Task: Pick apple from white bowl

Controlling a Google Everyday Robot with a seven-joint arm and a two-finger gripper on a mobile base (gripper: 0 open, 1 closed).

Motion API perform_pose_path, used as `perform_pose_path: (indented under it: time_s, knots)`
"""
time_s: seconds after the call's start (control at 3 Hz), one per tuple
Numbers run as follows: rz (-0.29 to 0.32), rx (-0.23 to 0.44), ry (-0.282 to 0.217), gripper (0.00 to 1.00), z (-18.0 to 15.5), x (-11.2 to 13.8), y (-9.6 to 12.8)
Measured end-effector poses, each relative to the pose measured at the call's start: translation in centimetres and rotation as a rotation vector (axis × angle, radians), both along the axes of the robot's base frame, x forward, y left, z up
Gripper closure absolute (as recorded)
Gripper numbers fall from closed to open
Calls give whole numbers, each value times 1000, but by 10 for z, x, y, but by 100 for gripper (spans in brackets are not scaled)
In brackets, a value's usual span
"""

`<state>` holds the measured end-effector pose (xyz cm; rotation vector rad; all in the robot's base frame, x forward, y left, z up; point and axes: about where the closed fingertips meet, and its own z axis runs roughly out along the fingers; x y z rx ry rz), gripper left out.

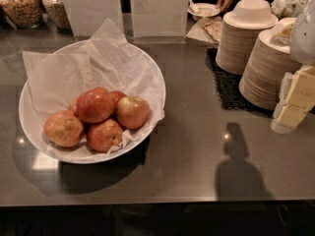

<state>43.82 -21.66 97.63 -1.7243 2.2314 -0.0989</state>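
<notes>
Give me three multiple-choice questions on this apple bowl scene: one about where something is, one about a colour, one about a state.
1. Where is the gripper?
A over the white bowl
B at the right edge, beside the plate stacks
C touching the apple

2. What colour is the paper lining the white bowl?
A white
B green
C black

3. The deepest-red apple is:
A held by the gripper
B lying outside the bowl
C resting atop the other apples in the bowl

Answers:
1 B, the gripper sits far right, apart from the bowl.
2 A, the crinkled paper is white.
3 C, it lies on top of the pile, with the gripper not touching it.
</notes>
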Motion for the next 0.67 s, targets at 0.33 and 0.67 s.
perform_pose_path:
  time_s: [0.33,0.67]
  knots:
    - [0,0,0,0,0,0,0]
    - [15,11,-4,0,-3,4,2]
